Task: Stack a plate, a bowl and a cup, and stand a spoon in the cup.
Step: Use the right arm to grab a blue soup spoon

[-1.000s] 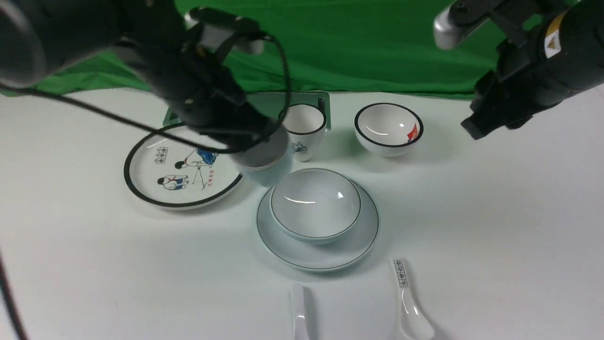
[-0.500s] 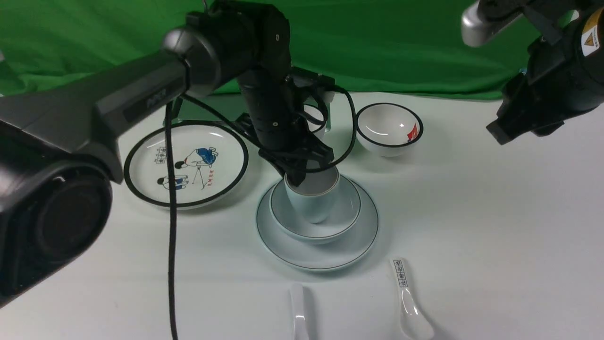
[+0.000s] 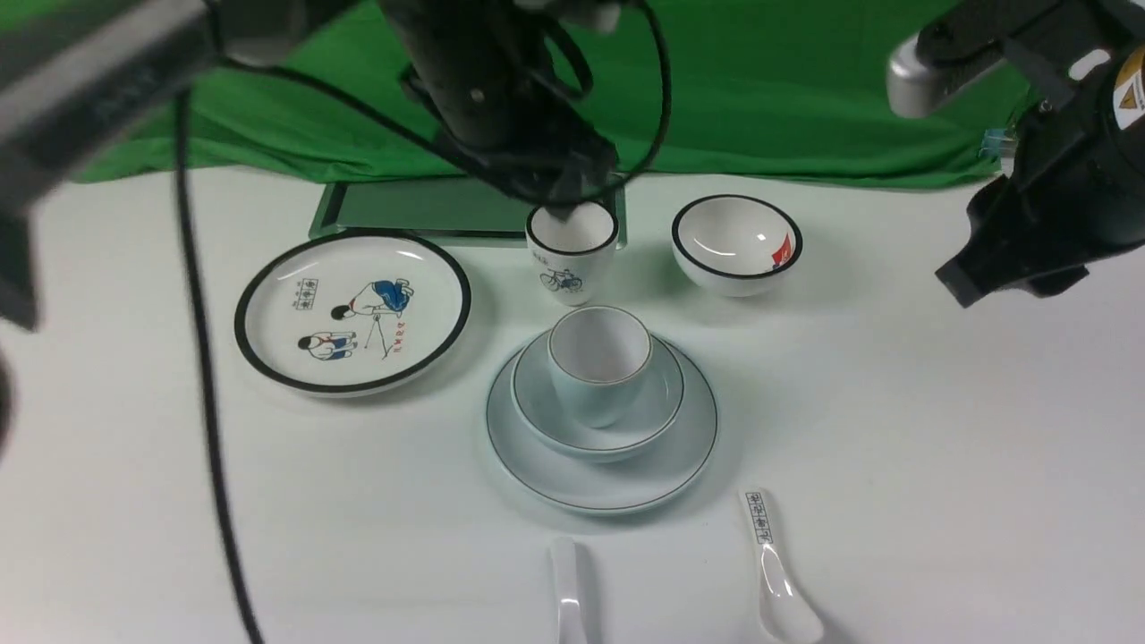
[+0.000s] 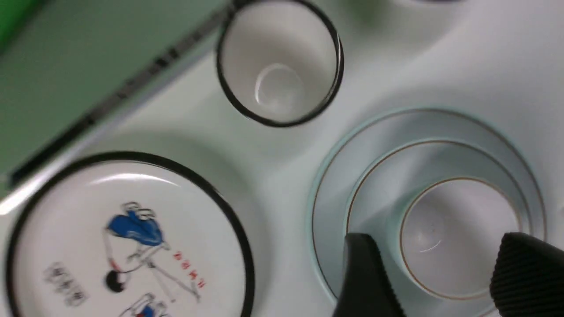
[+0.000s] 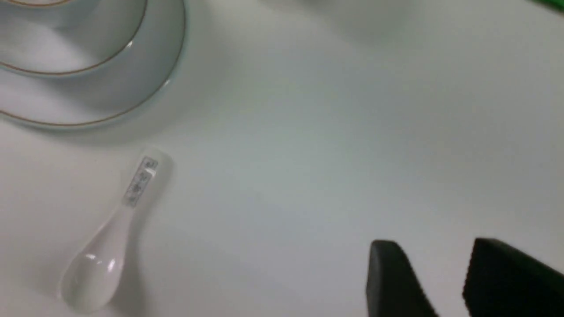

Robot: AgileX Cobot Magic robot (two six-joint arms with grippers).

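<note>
On the white table (image 3: 894,447), the cup (image 3: 597,358) sits beneath the left fingers (image 4: 368,273) — parted wide, empty.

a white table (image 3: 894,429) directly carries the pale plate (image 3: 608,492), black-rimmed plate (image 3: 353,309), black-rimmed cup (image 3: 572,255), black-rimmed bowl (image 3: 737,246), green tray (image 3: 429,207), plain spoon (image 3: 567,590) and marked spoon (image 3: 783,581).

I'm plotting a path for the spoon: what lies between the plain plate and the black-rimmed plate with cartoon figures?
Only bare white table, as the front view shows.
</note>
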